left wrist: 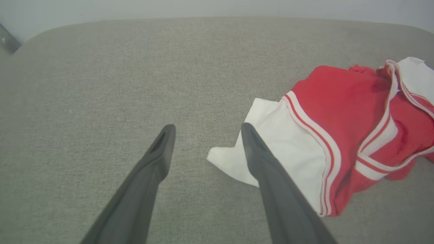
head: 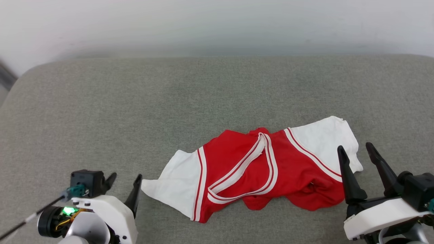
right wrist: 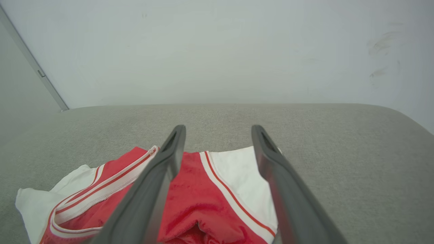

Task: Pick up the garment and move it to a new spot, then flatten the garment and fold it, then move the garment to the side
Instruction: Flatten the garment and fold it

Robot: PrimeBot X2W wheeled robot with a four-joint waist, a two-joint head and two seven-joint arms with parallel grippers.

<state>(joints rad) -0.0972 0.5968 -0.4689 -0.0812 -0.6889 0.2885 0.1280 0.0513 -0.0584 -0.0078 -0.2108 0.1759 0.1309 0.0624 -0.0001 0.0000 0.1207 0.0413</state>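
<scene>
The garment (head: 257, 169), a red T-shirt with white sleeves and red-white striped trim, lies crumpled in a wide band on the grey cushion, near its front edge. Its letters and number are hidden in the folds. My left gripper (head: 124, 184) stands open at the lower left, just left of the white sleeve tip (left wrist: 223, 159). At the lower right my right gripper (head: 356, 152) is open too, raised beside the other white sleeve (right wrist: 237, 176). Neither gripper has cloth between its fingers. The garment (left wrist: 339, 115) lies to the right of the left fingers.
The grey fabric cushion (head: 135, 101) stretches wide behind and to the left of the shirt. A pale wall (head: 217, 23) rises behind the cushion's far edge. A dark strip (head: 6, 76) shows at the far left corner.
</scene>
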